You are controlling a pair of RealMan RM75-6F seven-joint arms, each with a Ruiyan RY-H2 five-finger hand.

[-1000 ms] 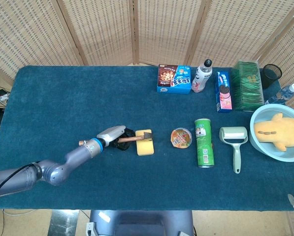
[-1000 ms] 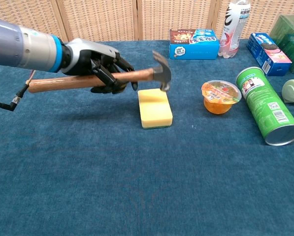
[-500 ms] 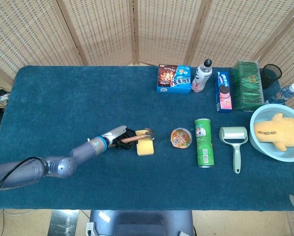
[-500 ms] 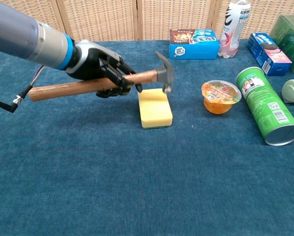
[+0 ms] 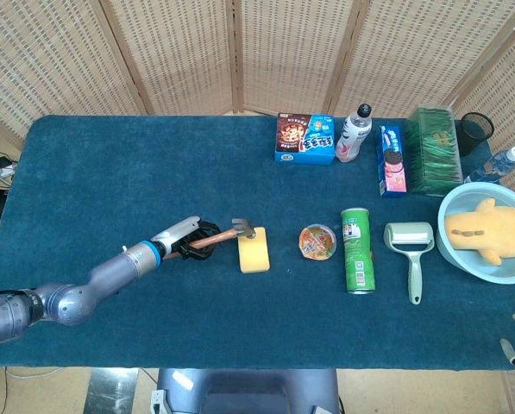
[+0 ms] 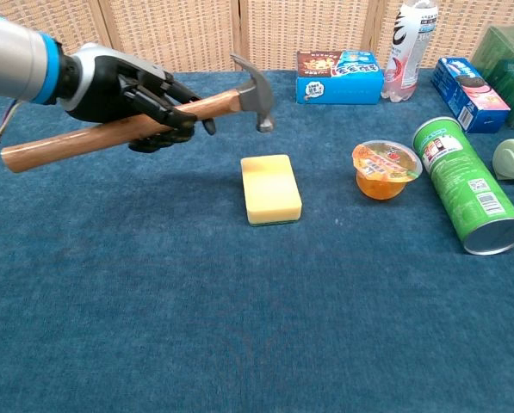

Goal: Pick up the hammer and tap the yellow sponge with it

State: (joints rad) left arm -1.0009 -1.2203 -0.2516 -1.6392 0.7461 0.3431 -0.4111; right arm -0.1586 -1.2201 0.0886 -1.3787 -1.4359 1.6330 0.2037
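Woven rattan screens (image 5: 171,52) stand behind a table covered in dark blue cloth (image 5: 136,164). Over its left half, the left hand (image 6: 123,90) has its black fingers (image 6: 166,103) wrapped tight around the wooden handle of the hammer (image 6: 132,125), gripping it about midway along. The hammer is off the cloth and tilted, its butt end low to the left and its metal head high to the right, the striking face pointing down. In the chest view the head hangs apart from the yellow sponge (image 6: 271,189), above and a little to the left of the sponge's far edge; in the head view the hammer head sits just at the sponge's far left corner (image 5: 254,249). The sponge lies flat on the cloth, with a thin green layer showing along its lower edge. To its right stand a sealed jelly cup (image 6: 386,169) with orange contents and a green chip can (image 6: 468,183) lying on its side. Further right in the head view are a lint roller (image 5: 410,246) and a pale blue bowl (image 5: 464,259) holding a yellow plush toy (image 5: 488,228). Along the back edge sit a blue cookie box (image 5: 305,138), a white drink bottle (image 5: 354,134), a second narrow cookie box (image 5: 392,160) and a green box (image 5: 436,149). Only the head view shows the right hand, its fingertips at the right edge.
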